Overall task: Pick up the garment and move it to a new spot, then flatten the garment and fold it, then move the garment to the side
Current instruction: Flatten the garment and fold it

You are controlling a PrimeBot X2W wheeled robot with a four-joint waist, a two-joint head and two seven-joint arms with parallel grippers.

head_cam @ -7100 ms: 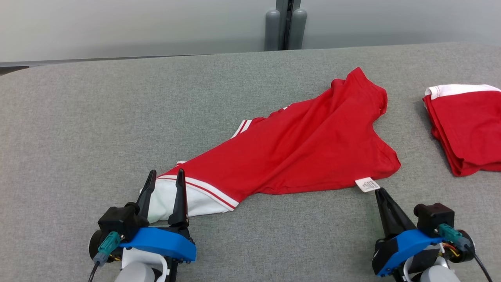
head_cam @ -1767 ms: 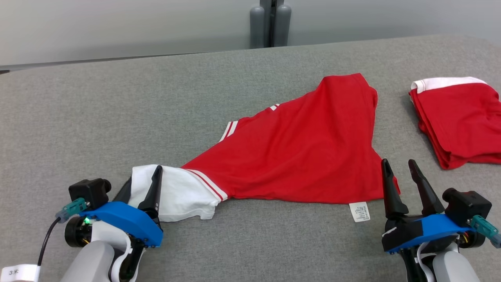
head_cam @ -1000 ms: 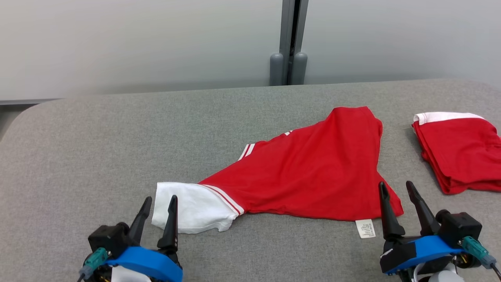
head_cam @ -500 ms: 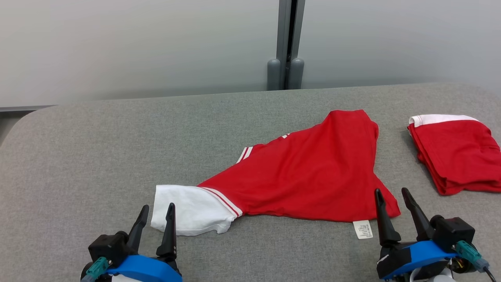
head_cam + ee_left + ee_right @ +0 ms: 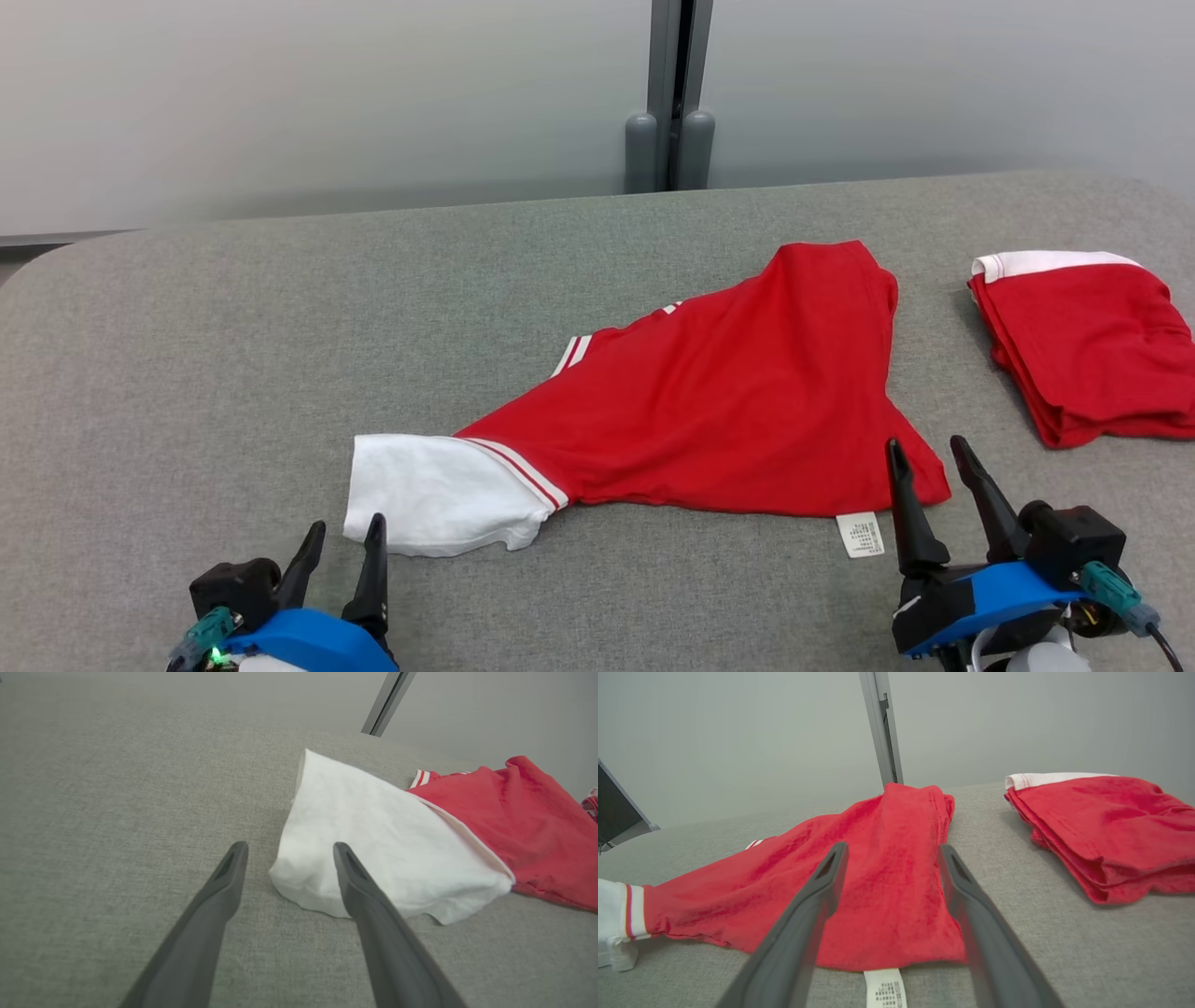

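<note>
**Grey table, pale wall, soft light**

A wide table (image 5: 280, 355) covered in grey woven fabric filled the foreground, its far left corner rounded. Behind it rose a plain pale grey wall (image 5: 327, 93), smooth and unmarked, split by 1 dark vertical post (image 5: 672, 65). At the post's foot stood a rounded grey cylinder (image 5: 640, 152) on the left and a second cylinder (image 5: 696, 149) on the right, both just beyond the table's far edge. A narrow grey ledge (image 5: 65, 237) ran along the wall's base at far left. In the right wrist view a dark slanted panel (image 5: 616, 807) showed at the left edge, possibly a screen. The light was soft and even, with a faint shadow low on the wall.
</note>
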